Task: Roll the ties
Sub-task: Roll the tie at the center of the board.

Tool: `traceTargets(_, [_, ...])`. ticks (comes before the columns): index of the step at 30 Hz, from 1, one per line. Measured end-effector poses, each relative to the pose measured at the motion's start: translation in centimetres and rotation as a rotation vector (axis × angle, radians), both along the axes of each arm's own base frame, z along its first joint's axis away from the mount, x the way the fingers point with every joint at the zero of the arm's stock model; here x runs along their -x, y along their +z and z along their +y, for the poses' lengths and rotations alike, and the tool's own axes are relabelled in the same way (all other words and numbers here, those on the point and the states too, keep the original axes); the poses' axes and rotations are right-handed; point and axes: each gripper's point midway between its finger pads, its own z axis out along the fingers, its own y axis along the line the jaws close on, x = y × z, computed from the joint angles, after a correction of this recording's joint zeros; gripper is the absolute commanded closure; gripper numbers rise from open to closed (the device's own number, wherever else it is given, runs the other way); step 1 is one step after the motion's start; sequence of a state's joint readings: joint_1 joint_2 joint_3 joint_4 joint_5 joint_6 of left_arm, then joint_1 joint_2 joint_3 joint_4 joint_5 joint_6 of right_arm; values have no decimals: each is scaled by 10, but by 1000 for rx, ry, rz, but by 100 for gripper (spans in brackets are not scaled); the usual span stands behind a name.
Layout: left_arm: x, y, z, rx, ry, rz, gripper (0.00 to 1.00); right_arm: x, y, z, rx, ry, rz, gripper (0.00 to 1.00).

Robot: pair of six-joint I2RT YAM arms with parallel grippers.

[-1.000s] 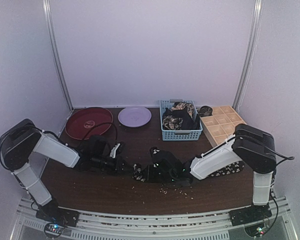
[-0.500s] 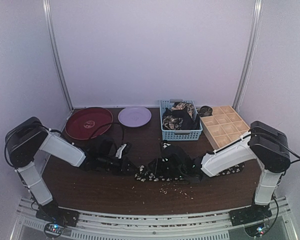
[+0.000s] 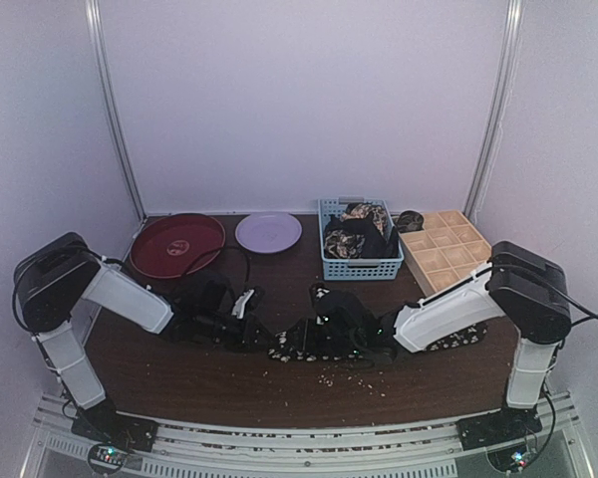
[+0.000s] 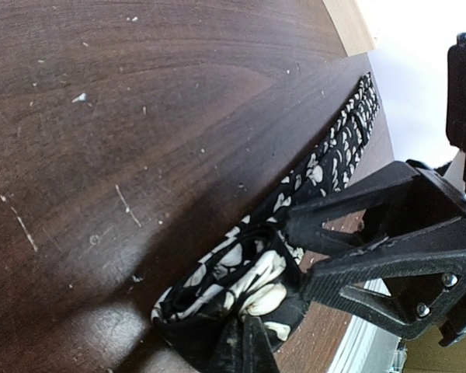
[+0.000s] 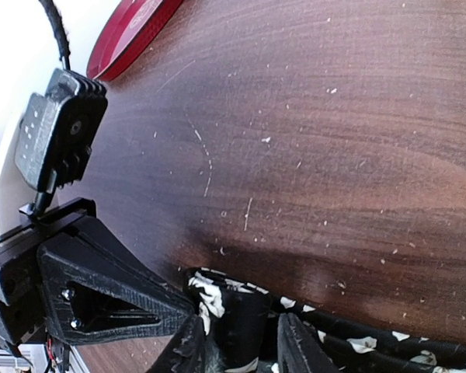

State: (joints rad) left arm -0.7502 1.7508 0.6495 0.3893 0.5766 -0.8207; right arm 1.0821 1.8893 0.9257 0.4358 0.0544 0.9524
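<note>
Now L gripper [image 4: 245,348] pinched tight & R gripper [image 5: 237,342] part open on 1 tie [image 4: 326,163], rolled end, table [image 4: 140,116] ctr.

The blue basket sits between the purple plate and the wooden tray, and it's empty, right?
Not empty. The top external view shows the blue basket holding bunched-up ties. The rest is right: it sits between the purple plate and the wooden tray.

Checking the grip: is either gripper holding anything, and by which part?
The right gripper has its part-open fingers around the tie's rolled end. The left gripper meets that end and pinches it.
</note>
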Motion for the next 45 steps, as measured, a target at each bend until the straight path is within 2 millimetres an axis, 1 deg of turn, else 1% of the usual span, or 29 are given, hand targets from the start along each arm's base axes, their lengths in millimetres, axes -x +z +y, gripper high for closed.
traceTargets(9, [-2, -2, 1, -14, 5, -21, 100, 8, -3, 7, -43, 18, 67, 73])
traceTargets(15, [-3, -2, 3, -29, 11, -35, 100, 11, 1, 12, -98, 13, 99, 77])
traceTargets(19, [-4, -2, 4, -36, 13, -40, 100, 14, -1, 12, -108, 3, 117, 78])
traceTargets(29, [-3, -3, 5, -43, 14, -41, 94, 18, -4, 11, -126, -9, 138, 80])
traceTargets(39, [-3, -2, 6, -49, 19, -44, 95, 19, -12, 6, -109, -29, 137, 81])
traceTargets(43, [-5, 0, 12, -77, 51, -59, 95, 17, -16, 4, -94, -36, 127, 81])
traceTargets(45, [-9, 1, 20, -116, 88, -70, 95, 17, -18, 3, -86, -36, 122, 81])
